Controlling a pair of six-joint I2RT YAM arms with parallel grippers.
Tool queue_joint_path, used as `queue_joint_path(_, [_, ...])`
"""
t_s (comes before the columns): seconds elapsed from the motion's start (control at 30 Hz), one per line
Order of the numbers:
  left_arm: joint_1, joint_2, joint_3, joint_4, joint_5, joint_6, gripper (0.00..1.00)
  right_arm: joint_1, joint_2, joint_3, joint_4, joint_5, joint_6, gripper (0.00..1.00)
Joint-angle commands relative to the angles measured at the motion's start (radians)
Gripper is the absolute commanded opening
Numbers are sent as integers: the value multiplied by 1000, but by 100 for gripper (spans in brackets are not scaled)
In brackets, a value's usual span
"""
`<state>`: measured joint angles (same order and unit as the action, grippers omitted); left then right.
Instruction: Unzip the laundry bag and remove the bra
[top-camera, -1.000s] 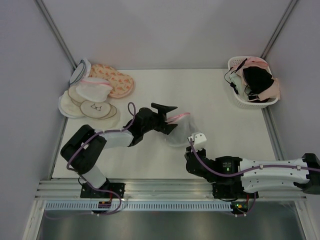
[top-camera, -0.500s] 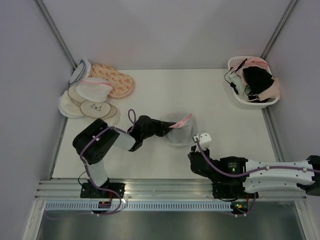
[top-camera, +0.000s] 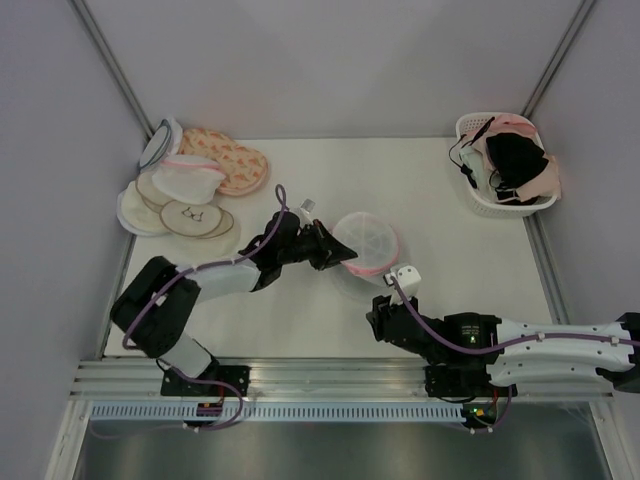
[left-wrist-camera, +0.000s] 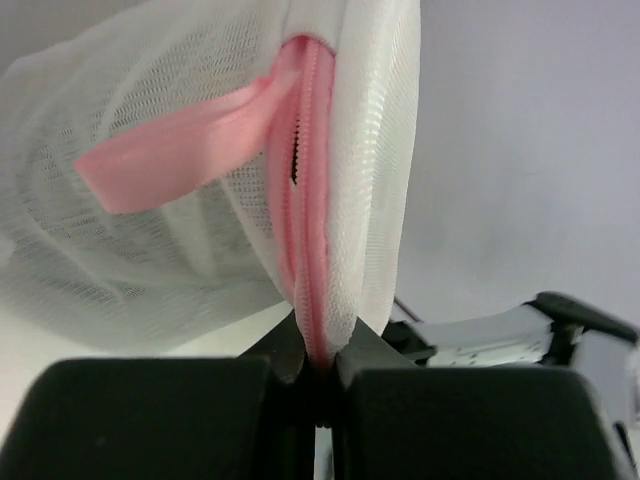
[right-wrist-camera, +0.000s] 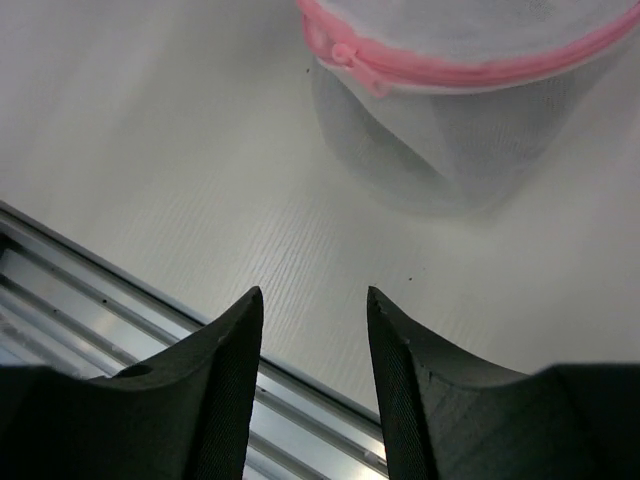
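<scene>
The laundry bag (top-camera: 366, 243), white mesh with pink zipper trim, hangs tilted above mid-table with its round lid facing up. My left gripper (top-camera: 338, 251) is shut on its left rim. In the left wrist view the pink zipper seam (left-wrist-camera: 311, 210) runs straight down into the pinched jaws of the left gripper (left-wrist-camera: 318, 352), and a pink ribbon tab (left-wrist-camera: 170, 150) sticks out to the left. My right gripper (top-camera: 377, 320) is open below the bag's front and holds nothing. The right wrist view shows the right gripper (right-wrist-camera: 313, 300) apart from the bag (right-wrist-camera: 460, 120). The bra is in the white basket.
A pile of round pouches (top-camera: 190, 190) lies at the back left. A white basket (top-camera: 478, 205) of garments stands at the back right. The metal rail (top-camera: 330, 375) runs along the near table edge, close under my right gripper.
My left gripper went from open to shut on the bag's rim, turning the lid upward. My right gripper has opened.
</scene>
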<state>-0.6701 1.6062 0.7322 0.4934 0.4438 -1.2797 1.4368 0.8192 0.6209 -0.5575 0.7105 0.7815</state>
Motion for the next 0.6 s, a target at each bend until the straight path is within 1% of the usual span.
queue_joint_path(0.0, [-2,-199,19,-313,-75,437,2,-3,4,22,45,-71,-25,52])
queue_joint_path(0.03, [-3,-228,19,-347,-80,504,2,-1,8,17,56,-75,-25,52])
queue_joint_path(0.1, [-5,-288,-2,-378,-74,542,2,-3,14,8,85,-89,-25,53])
queue_joint_path(0.17, [-9,-311,-39,-378,-57,556,2,-1,24,-3,134,-109,-30,53])
queue_joint_path(0.27, [-45,-362,-95,-355,-86,533,2,-1,50,-13,224,-158,-34,54])
queue_joint_path(0.37, [-66,-407,-145,-314,-89,487,2,-1,87,-26,293,-171,-30,54])
queue_joint_path(0.57, [-89,-518,-162,-323,-122,424,2,-1,167,-58,445,-155,2,54])
